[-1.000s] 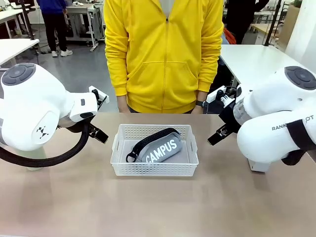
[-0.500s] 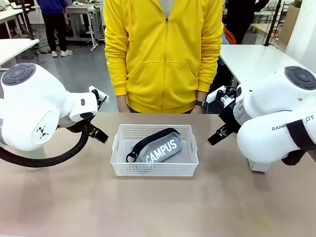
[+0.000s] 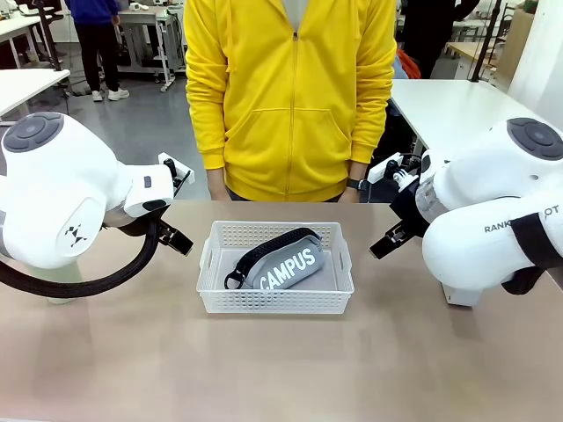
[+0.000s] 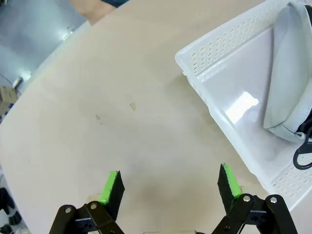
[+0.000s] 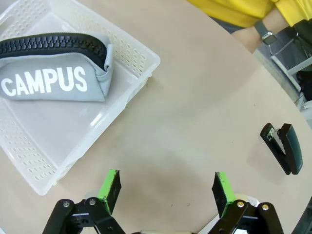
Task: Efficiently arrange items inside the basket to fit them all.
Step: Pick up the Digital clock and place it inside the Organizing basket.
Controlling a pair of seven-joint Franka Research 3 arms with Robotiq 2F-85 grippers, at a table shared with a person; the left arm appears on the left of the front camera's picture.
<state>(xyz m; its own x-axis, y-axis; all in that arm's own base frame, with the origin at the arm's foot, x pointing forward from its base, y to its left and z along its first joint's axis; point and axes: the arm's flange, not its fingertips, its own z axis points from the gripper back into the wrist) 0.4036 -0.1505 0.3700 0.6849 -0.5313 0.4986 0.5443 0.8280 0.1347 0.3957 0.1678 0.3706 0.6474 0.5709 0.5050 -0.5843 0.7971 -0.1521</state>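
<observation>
– What's around you?
– A person point(image 3: 290, 97) in a yellow hoodie stands at the far edge. A black stapler point(image 5: 282, 147) lies on the tan table point(image 3: 264, 369), well apart from the white basket point(image 3: 274, 303), possibly near the table's rim. Workbenches point(image 3: 457, 101) stand behind.
– And your jaws?
– Left gripper point(image 4: 169, 174) and right gripper point(image 5: 166, 176) are both spread wide, empty, over tabletop. The grey CAMPUS pouch point(image 3: 286, 261) lies slantwise in the basket.
</observation>
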